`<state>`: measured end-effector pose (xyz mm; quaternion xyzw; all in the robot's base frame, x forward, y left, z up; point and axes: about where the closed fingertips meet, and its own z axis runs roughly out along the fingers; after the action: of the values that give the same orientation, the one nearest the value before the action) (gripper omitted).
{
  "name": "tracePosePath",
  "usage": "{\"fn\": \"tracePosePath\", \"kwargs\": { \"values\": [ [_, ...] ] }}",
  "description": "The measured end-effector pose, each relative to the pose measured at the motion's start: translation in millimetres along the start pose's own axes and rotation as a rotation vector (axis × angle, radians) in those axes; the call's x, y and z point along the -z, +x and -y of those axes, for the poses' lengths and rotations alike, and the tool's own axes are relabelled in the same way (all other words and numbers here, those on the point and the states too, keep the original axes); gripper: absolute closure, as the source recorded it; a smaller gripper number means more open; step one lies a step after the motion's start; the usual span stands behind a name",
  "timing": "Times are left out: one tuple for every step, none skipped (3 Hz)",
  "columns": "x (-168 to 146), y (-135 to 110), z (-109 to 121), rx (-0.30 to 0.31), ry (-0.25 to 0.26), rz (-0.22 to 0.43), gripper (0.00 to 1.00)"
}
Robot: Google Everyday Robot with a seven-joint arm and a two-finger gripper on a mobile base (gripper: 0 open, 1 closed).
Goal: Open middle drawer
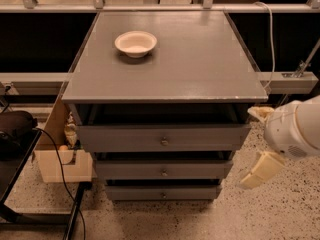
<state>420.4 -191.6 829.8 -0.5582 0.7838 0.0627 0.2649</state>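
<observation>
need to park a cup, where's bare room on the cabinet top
The grey top is bare right of and in front of the bowl; only that spot is taken. The tool hangs open right of the middle drawer, not touching it.

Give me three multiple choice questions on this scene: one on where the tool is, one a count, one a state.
1. The tool is: A on the cabinet top; B right of the middle drawer; C in the bowl.
2. How many drawers? A two; B five; C three.
3. The middle drawer's knob is: A untouched; B gripped; C missing.
B: it hangs open off the right side.
C: top drawer, middle and bottom drawer show.
A: nothing touches the knob.
</observation>
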Motion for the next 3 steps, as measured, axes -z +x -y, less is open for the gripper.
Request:
{"fn": "tracePosePath", "kwargs": {
  "values": [
    [-55.7,11.4,-21.9,0.01,-0.058,0.022,0.0],
    [-58.5,12.8,-23.7,0.007,-0.063,0.024,0.0],
    [-106.6,37.8,-54.4,-0.043,-0.143,0.061,0.0]
  ]
}}
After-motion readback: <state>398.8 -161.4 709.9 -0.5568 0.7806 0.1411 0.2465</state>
